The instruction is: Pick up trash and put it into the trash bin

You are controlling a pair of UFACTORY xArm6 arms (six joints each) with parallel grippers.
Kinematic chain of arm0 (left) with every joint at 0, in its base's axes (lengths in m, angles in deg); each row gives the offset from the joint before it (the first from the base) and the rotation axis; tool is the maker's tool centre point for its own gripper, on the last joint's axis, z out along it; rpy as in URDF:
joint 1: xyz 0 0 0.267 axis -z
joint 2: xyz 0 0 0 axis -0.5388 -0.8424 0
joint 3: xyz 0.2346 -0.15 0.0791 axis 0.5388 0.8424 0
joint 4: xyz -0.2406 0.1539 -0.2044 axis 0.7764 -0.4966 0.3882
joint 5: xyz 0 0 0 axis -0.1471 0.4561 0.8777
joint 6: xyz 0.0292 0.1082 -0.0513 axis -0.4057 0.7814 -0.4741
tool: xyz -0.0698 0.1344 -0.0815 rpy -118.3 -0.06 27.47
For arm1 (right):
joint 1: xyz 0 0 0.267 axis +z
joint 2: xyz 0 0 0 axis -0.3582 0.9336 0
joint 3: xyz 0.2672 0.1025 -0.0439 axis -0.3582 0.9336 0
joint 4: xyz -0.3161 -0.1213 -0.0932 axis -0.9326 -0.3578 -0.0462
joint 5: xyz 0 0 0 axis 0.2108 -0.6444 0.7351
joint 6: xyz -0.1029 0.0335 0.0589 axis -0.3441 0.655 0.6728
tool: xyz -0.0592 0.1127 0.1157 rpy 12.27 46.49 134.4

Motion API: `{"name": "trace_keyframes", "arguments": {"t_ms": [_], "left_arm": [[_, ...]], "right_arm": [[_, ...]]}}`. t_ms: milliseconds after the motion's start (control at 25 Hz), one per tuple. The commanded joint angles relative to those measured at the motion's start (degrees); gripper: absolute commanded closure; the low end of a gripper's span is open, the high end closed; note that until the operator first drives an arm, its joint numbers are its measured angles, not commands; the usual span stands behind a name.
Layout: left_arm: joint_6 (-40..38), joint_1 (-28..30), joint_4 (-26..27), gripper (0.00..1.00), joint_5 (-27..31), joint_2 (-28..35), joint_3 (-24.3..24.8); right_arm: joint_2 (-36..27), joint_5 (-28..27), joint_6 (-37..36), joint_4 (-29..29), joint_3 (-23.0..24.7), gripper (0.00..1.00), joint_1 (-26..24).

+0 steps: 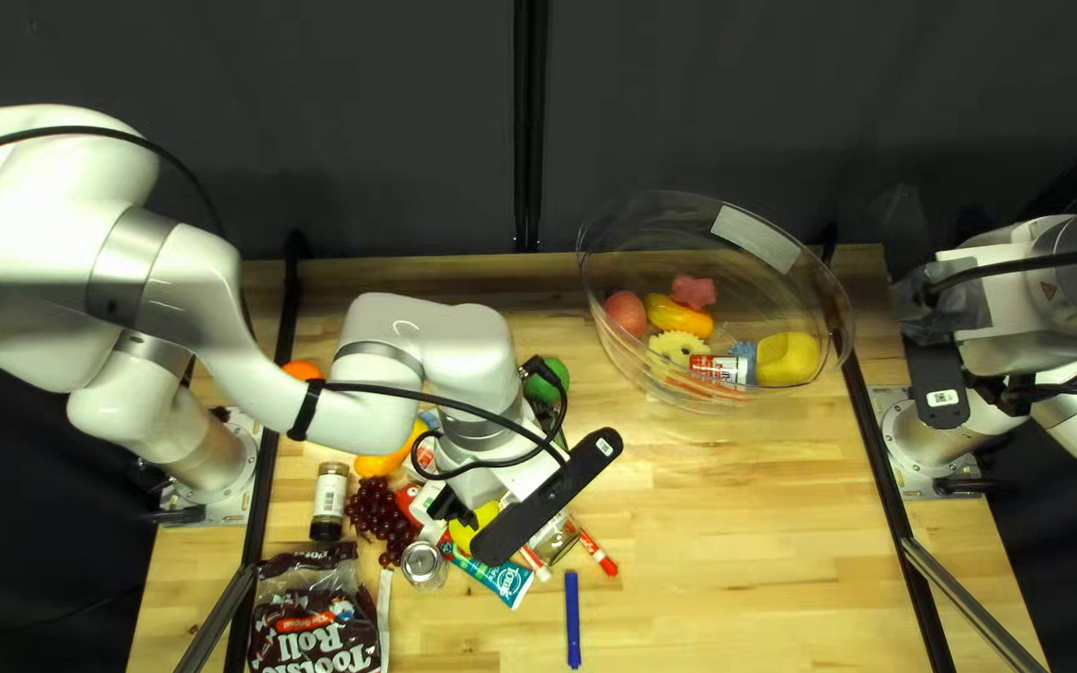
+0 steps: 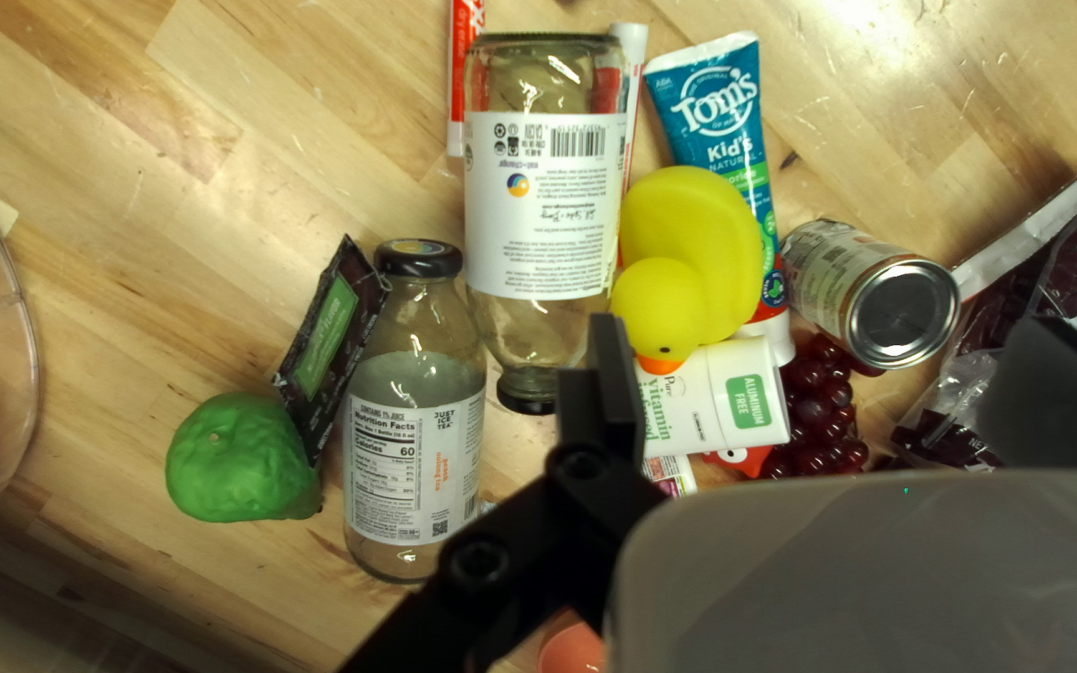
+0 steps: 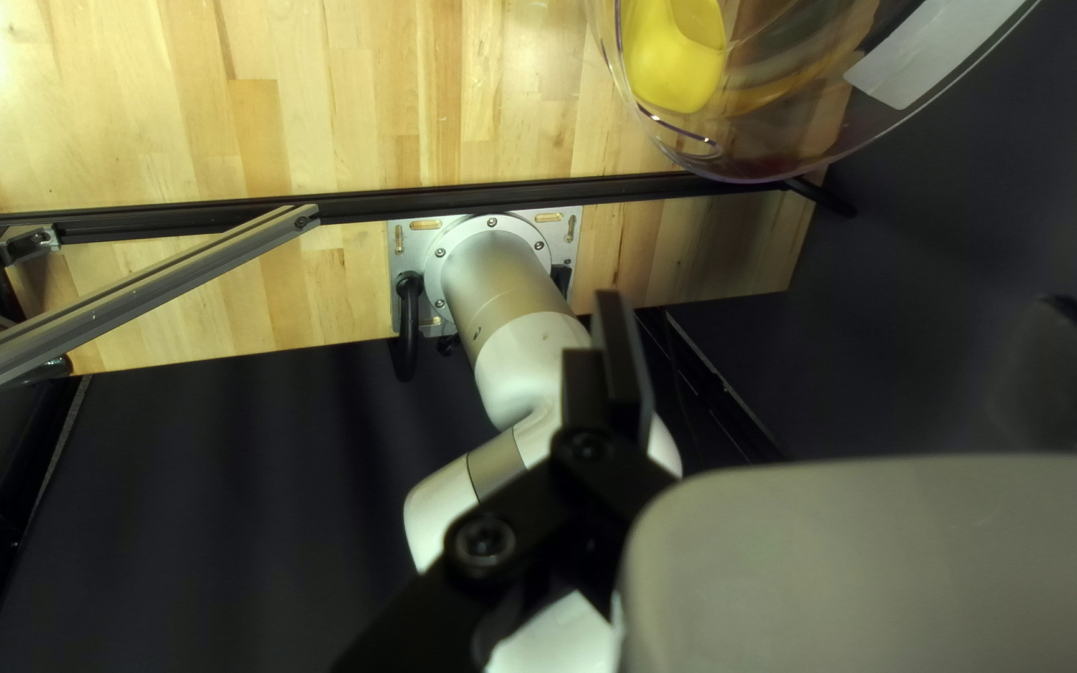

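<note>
Bottle lies between wrapper and second bottle.

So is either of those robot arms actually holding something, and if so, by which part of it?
Nothing is held. The left gripper and the right gripper both stand open, with nothing clasped between their fingers.

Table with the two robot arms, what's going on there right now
My left gripper hangs open above a jumble that includes glass bottles, a can and a yellow duck; it is gripping nothing. My right gripper is open too, away at the right of the top left view. A clear tub holds several colourful items.
</note>
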Motion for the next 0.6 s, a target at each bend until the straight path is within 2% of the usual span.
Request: {"name": "trace_keyframes", "arguments": {"t_ms": [40,160,280,600], "left_arm": [[0.1,-0.1,0.3,0.00,-0.1,0.2,0.3],[-3.4,2.3,-2.5,0.00,1.7,-3.1,-3.4],[-7.5,5.1,-6.0,0.00,-0.3,-8.3,-5.7],[-11.2,5.9,-10.7,0.00,-8.9,-16.9,-4.5]], "right_arm": [[0.0,0.0,0.0,0.0,0.0,0.00,0.0],[0.0,0.0,0.0,0.0,0.0,0.00,0.0],[0.0,0.0,0.0,0.0,0.0,0.00,0.0],[0.0,0.0,0.0,0.0,0.0,0.00,0.0]]}}
